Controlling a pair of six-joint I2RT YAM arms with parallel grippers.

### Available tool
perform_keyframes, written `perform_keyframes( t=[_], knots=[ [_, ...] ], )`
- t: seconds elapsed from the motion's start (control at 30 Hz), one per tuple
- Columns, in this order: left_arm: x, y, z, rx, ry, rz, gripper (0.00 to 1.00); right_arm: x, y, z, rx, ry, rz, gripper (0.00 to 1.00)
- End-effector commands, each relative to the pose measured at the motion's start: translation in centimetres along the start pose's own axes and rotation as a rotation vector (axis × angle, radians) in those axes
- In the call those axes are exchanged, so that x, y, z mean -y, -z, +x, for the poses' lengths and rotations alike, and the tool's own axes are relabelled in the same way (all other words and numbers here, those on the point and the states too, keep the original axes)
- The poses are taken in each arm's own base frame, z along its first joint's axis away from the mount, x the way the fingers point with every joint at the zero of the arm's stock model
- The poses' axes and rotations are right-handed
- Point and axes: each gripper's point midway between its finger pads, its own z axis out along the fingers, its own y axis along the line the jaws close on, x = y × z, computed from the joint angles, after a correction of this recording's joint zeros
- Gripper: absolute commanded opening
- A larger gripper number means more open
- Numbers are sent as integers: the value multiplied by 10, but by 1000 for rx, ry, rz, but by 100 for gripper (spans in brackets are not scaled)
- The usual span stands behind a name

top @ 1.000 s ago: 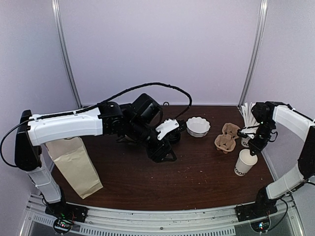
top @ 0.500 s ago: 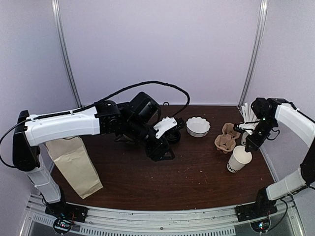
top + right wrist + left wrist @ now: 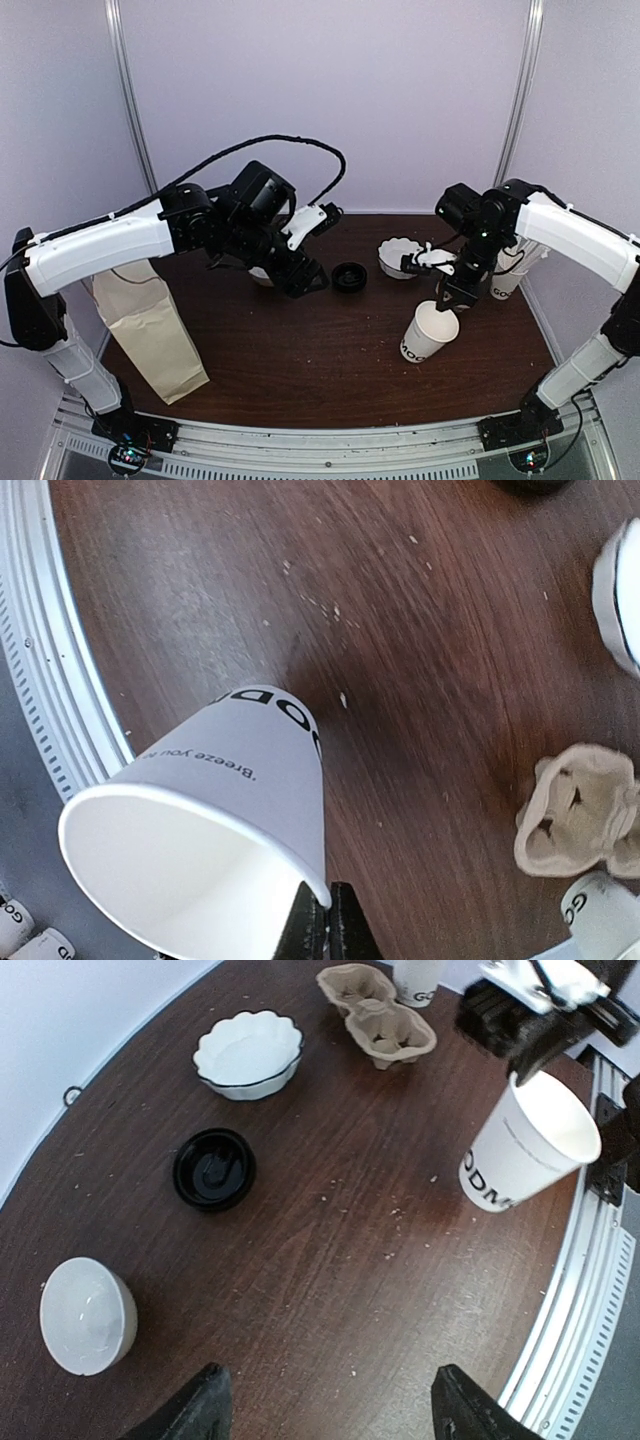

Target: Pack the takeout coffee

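Since the earlier frame the right gripper [image 3: 447, 300] had carried the cup [image 3: 430, 332] left, toward the middle of the table [image 3: 300, 370], tilted. The lid [image 3: 349, 276] lay apart, near the left gripper [image 3: 300, 279]. In the left wrist view that gripper stood wide open and empty. In the right wrist view the right gripper was closed tight on the cup's rim.
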Motion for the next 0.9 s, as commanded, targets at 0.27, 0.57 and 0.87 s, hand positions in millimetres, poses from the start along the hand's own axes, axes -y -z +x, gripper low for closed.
perform_keyframes(
  t=[0.27,0.57,0.87],
  knots=[
    [-65,64,-9,129,193,-279,73,-55,-37,-79,-122,340,-49,0],
    [-67,89,-23,204,168,-292,76,-64,-61,-111,-134,371,-90,0],
    [-71,79,-33,188,153,-296,77,-58,-76,-113,-176,361,-51,2]
  ],
)
